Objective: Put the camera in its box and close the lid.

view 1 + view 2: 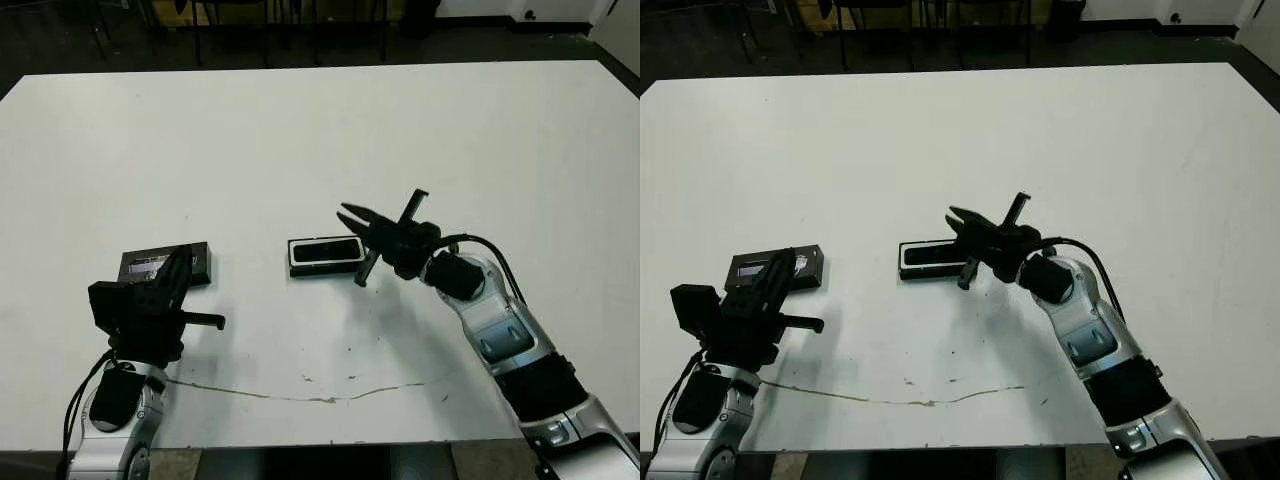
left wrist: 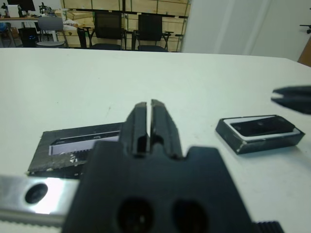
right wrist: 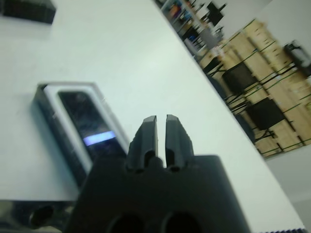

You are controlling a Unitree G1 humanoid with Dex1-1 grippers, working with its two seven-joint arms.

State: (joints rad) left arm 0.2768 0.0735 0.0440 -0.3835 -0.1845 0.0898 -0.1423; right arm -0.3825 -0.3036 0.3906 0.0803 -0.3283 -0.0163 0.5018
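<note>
The box (image 1: 325,271), a shallow black-rimmed tray with white lining, lies open at the table's centre. Inside it lies the camera (image 1: 327,252), a slim glossy black slab that glints bluish in the right wrist view (image 3: 83,116). My right gripper (image 1: 345,213) is shut and empty, hovering just above the box's right end. The lid (image 1: 148,266), a black box-shaped cover with deep sides with a silvery label, lies on the table to the left, apart from the box. My left gripper (image 1: 183,256) is shut and empty, over the lid's near right part and hiding some of it.
A thin brownish line (image 1: 300,396) runs across the table near its front edge. Chairs (image 2: 121,29) and shelving stand beyond the far edge. Bare white table (image 1: 320,140) stretches behind the box and lid.
</note>
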